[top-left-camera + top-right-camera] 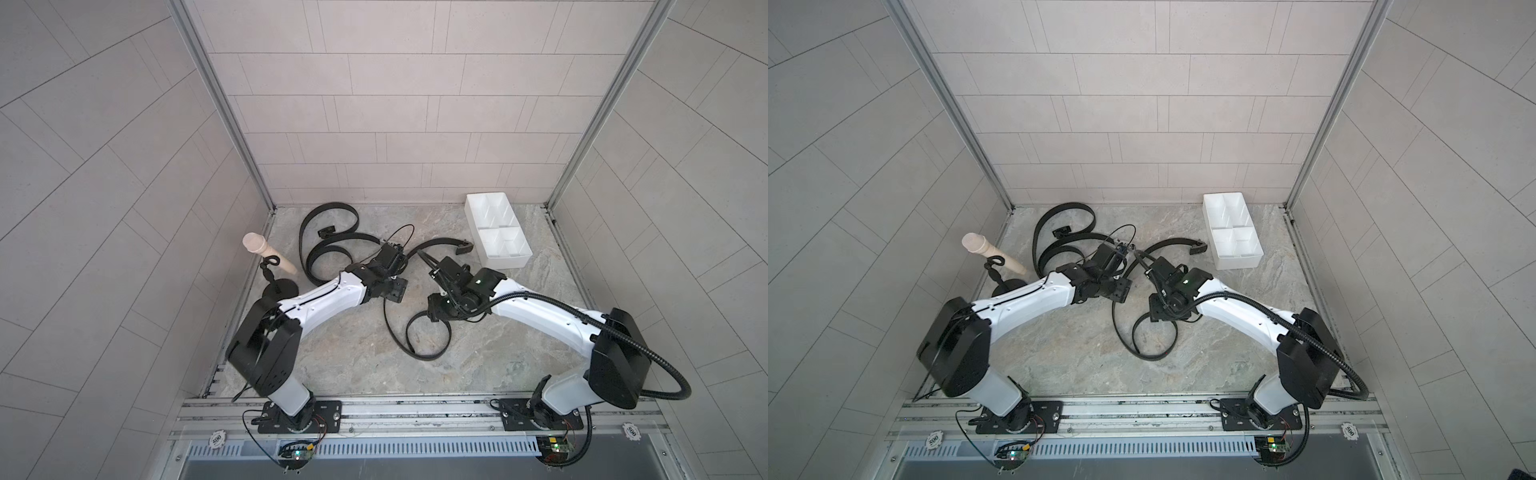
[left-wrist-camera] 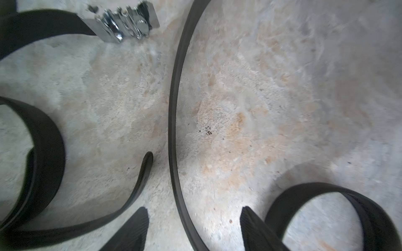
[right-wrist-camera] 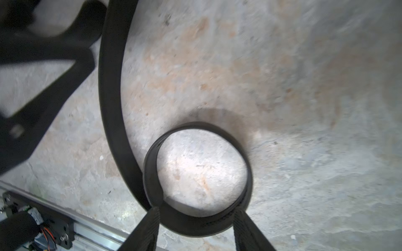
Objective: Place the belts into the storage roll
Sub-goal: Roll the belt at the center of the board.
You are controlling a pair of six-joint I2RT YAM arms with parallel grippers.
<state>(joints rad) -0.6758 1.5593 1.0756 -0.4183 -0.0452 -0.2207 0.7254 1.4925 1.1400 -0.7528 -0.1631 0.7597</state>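
Left gripper (image 2: 192, 219) gapes astride a belt strap (image 2: 173, 108); right gripper (image 3: 198, 219), also released, flanks a belt loop (image 3: 195, 229), seemingly unclamped, a detail only the wrist views show. Belts (image 1: 332, 205) lie outside the storage roll (image 1: 505, 262), one buckle (image 1: 463, 248) beside its long wall, strap trailing away.

Even, soft light; wrist views blurred, their edges warped.
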